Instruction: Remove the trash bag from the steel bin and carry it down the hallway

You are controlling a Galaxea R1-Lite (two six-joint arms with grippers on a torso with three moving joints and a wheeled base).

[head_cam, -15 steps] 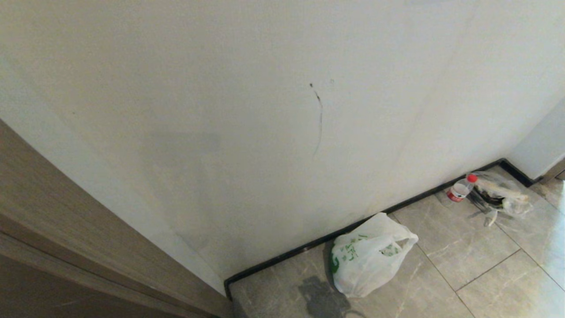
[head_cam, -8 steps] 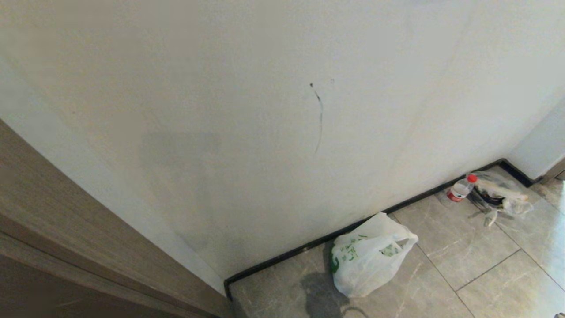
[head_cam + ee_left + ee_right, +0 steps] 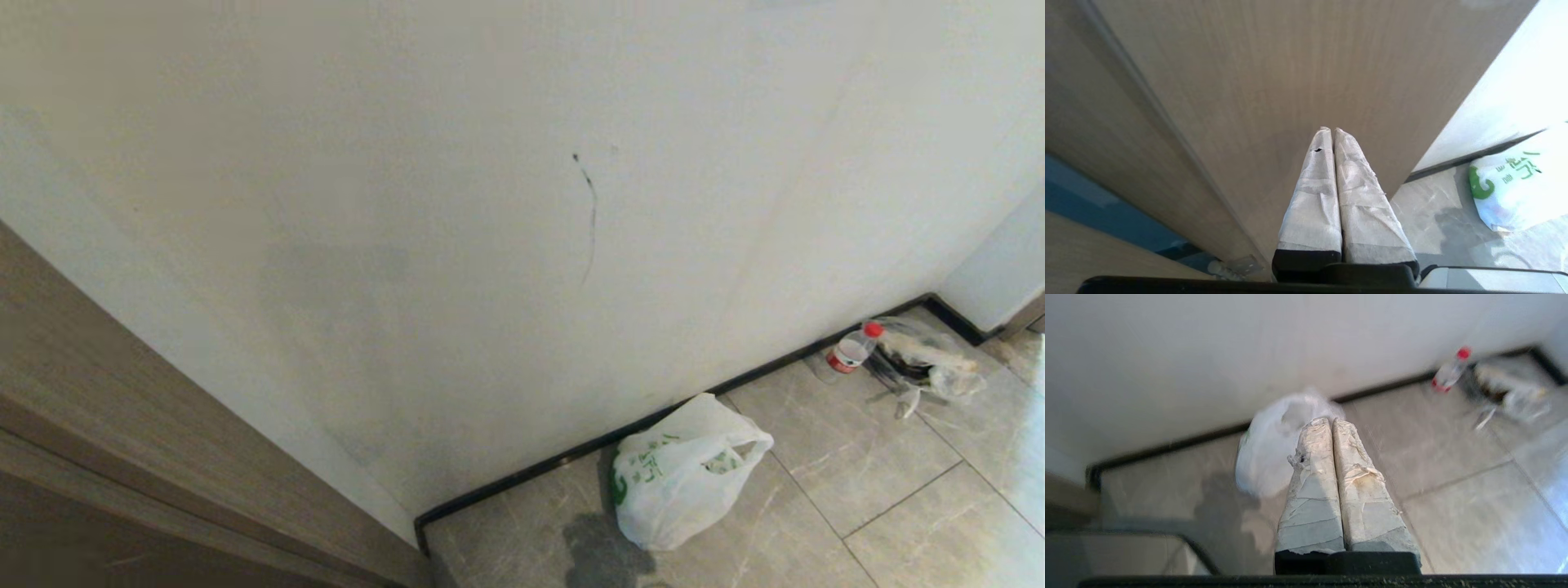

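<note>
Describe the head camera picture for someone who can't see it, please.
A white trash bag with green print sits on grey floor tiles against a white wall. Further along the dark baseboard lie a red-capped bottle and a clear bag. A wood-grain panel fills the lower left corner.

The only thing that differs is the dark shadow [image 3: 606, 551] on the floor tile [image 3: 522, 531]. It lies farther from the right gripper [image 3: 1331, 422] than the trash bag [image 3: 682, 474] does. A second ago it was blocky and square-topped. Now it is rounder and narrower and sits closer against the bag's lower edge. The thin curved dark line beneath it at the frame's edge has faded from sight.
</note>
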